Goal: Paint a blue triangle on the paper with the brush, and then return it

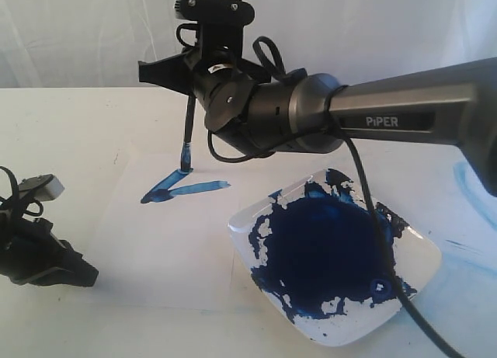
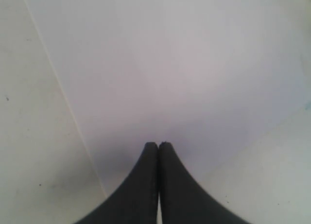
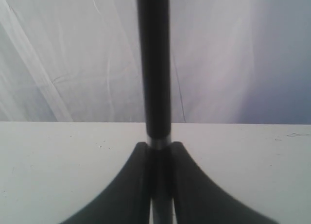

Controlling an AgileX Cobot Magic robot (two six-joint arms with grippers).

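My right gripper (image 1: 185, 78) is shut on the brush (image 1: 189, 123), which hangs nearly upright with its blue bristle tip touching the paper (image 1: 155, 241). In the right wrist view the black handle (image 3: 153, 63) runs out between the jaws of that gripper (image 3: 159, 145). The blue triangle (image 1: 198, 188) shows as two blue strokes meeting at a dark left tip, and the bristles rest at the upper stroke's right end. My left gripper (image 1: 81, 276) lies low at the left by the sheet's edge, shut on nothing. In its own view the left gripper (image 2: 158, 144) hovers over the white paper (image 2: 184, 63).
A white square plate (image 1: 423, 257) smeared with dark-blue paint stands at the front right, under the right arm and its cable. A pale-blue smear (image 1: 470, 179) marks the table at the far right. White cloth hangs behind the table.
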